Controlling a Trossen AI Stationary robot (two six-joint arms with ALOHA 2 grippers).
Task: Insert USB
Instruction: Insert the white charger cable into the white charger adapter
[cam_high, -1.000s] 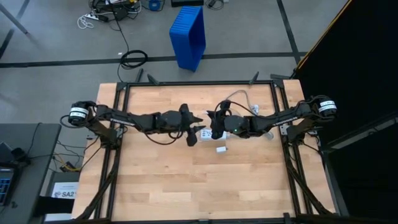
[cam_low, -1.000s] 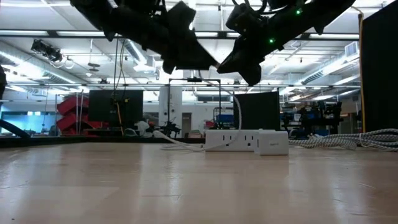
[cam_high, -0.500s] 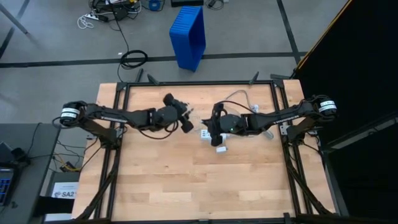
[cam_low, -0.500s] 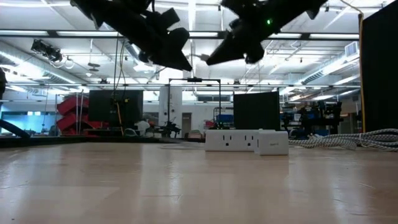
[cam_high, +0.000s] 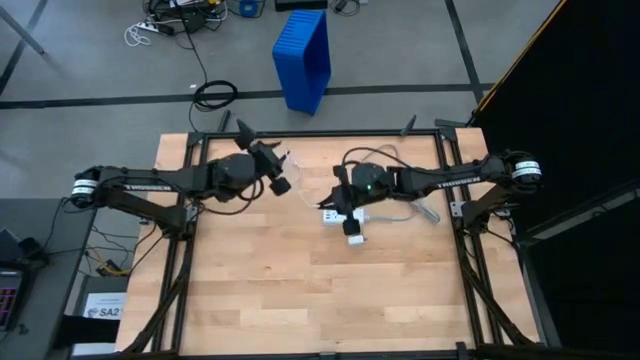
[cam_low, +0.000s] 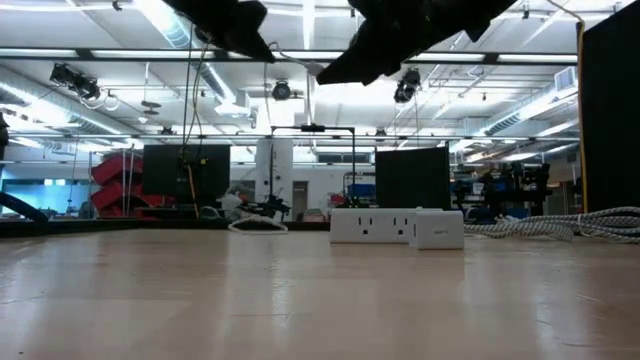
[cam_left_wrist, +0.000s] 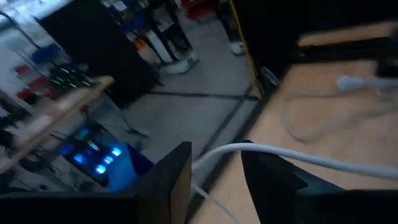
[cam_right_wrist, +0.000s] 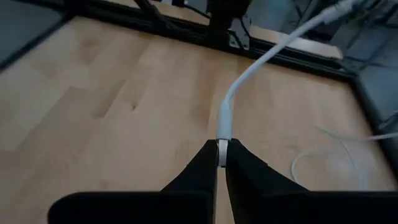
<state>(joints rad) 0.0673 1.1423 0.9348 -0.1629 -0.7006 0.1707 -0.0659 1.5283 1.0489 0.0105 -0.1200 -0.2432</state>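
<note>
The USB is a thin white cable (cam_right_wrist: 261, 59) strung in the air between my two grippers; more of it lies in a loose loop (cam_right_wrist: 323, 163) on the wood. My right gripper (cam_high: 336, 197) hovers high over the white power strip (cam_high: 340, 214), shut on the cable's white plug. My left gripper (cam_high: 284, 172) is up near the table's far left side, with its fingers apart and the cable (cam_left_wrist: 323, 160) running through the gap. In the low view both grippers (cam_low: 240, 20) (cam_low: 335, 70) hang well above the power strip (cam_low: 375, 224). My right gripper pinches the white plug (cam_right_wrist: 219, 144) between its two fingertips. The plug points straight out along the fingers, and the cable's stiff sleeve (cam_right_wrist: 224, 115) leads on from it. The plug is lifted clear of the table. My left gripper does not pinch the cable. The cable (cam_left_wrist: 224, 149) crosses the gap between the fingers and lies over one fingertip (cam_left_wrist: 252, 152), lifted off the table.
A white block (cam_high: 353, 238) sits on the table against the power strip's near side. The strip's thicker grey cord (cam_low: 570, 225) trails toward the right. A black frame (cam_high: 320, 135) rims the table. A blue bin (cam_high: 303, 55) stands on the floor beyond the far edge.
My left gripper has drawn away from my right one, toward the table's far left, and risen. My right gripper has risen and shifted slightly toward the near edge. The cable that hung from it down to the table is now lifted and runs between the two grippers.
</note>
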